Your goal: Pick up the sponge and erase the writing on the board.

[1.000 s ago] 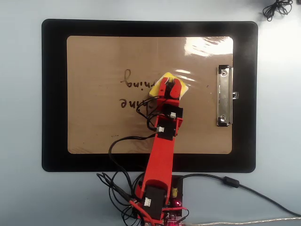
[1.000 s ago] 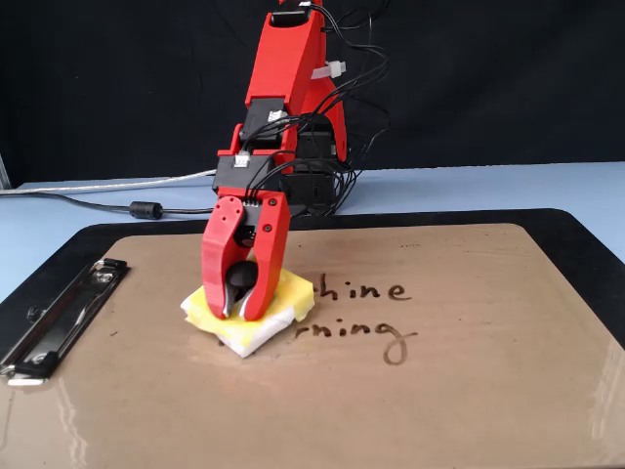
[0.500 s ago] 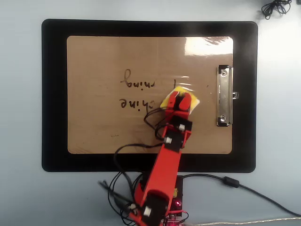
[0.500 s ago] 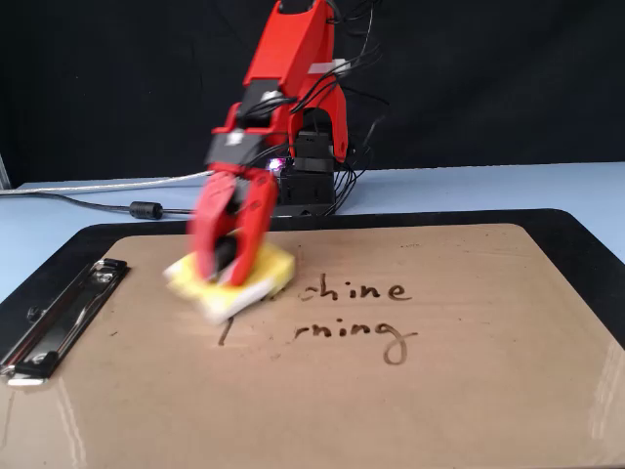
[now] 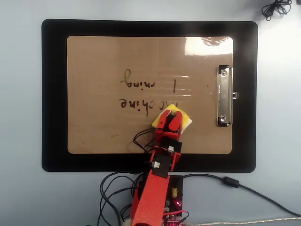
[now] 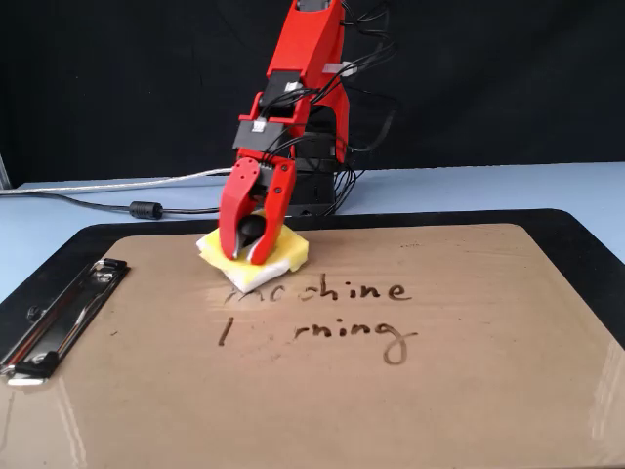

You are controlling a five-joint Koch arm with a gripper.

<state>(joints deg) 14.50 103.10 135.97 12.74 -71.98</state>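
Sponge (image 6: pixel 254 256) clamped in jaws, near board (image 6: pixel 488 391) edge, beside writing (image 6: pixel 337 311)

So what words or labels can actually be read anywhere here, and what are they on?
"chine": top line of the writing on the board; its start is smeared.
"l", a gap, then "rning": second line.
White tags on the arm: too small to read.
The sponge in the claw: no text.
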